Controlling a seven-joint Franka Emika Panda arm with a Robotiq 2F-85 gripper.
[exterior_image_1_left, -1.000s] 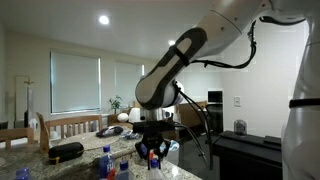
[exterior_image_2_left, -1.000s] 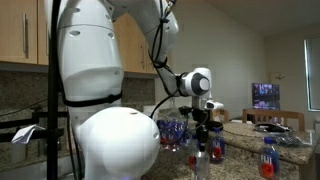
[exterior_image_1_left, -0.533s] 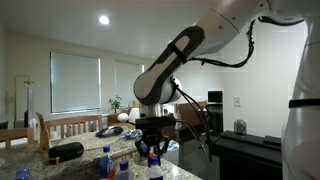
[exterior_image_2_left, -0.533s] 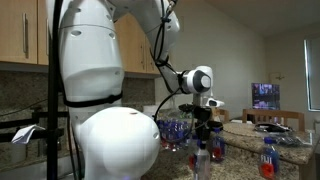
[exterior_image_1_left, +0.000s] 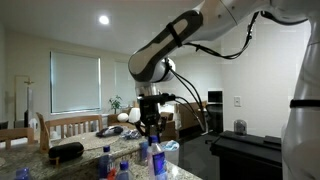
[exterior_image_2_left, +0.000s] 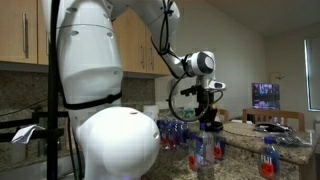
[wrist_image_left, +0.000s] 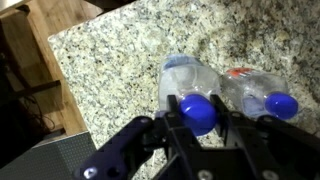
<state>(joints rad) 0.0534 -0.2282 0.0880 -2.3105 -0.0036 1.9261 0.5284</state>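
I hold the water bottle (wrist_image_left: 186, 80) by its blue cap in my closed gripper (wrist_image_left: 200, 120), over the granite counter (wrist_image_left: 110, 50); this thin hold may slip, dropping it onto the neighbouring bottle (wrist_image_left: 248, 90) there.

Gripper (exterior_image_1_left: 151, 141) clamped on a bottle (exterior_image_1_left: 156, 162) by its cap.
The bottle hangs upright; other bottles (exterior_image_1_left: 106, 160) stand left of it, beside a black pouch (exterior_image_1_left: 66, 151).
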